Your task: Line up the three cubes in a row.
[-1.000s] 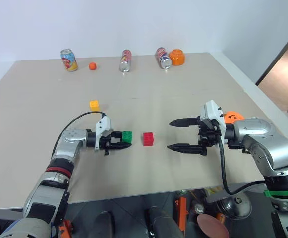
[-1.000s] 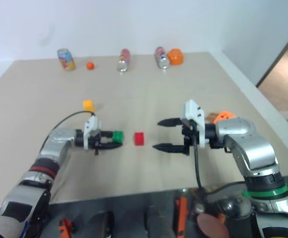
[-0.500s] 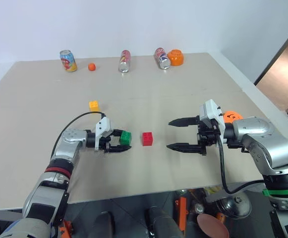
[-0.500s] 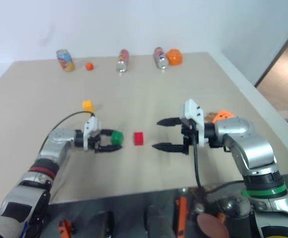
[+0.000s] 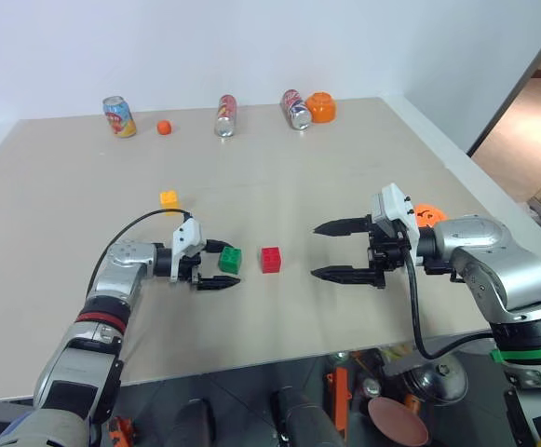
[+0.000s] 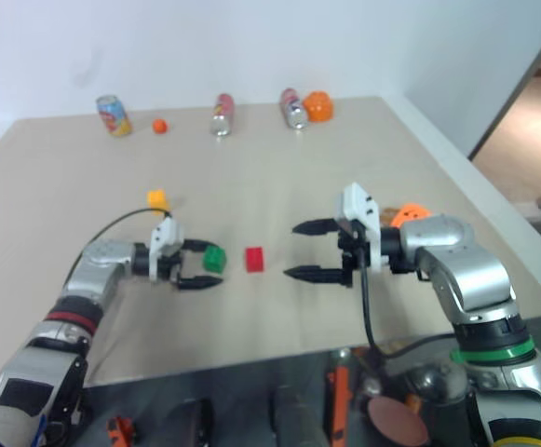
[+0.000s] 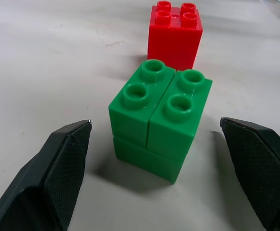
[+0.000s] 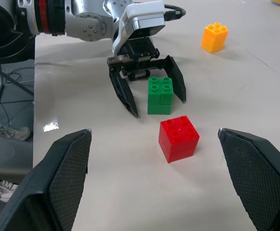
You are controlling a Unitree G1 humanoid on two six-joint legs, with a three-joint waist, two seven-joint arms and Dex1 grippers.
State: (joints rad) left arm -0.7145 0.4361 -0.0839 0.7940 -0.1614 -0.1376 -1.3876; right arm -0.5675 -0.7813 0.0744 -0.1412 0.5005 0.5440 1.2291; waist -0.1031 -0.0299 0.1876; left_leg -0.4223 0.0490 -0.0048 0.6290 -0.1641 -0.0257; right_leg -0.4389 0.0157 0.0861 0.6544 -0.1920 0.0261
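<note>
Left gripper jaws apart around small green studded plastic cube, not gripping; red studded plastic cube just past it, yellow studded plastic cube well apart, unaligned.

A: Any text, brand or number you can make out?

B: No. The three cans at the far edge of the desk carry printed colours, but the print is too small to read.

A: And the cubes?

B: The green cube and the red cube show bare studs up close, with no lettering legible on them. The yellow cube shows no mark either.

A: So nothing readable.

B: Nothing.
</note>
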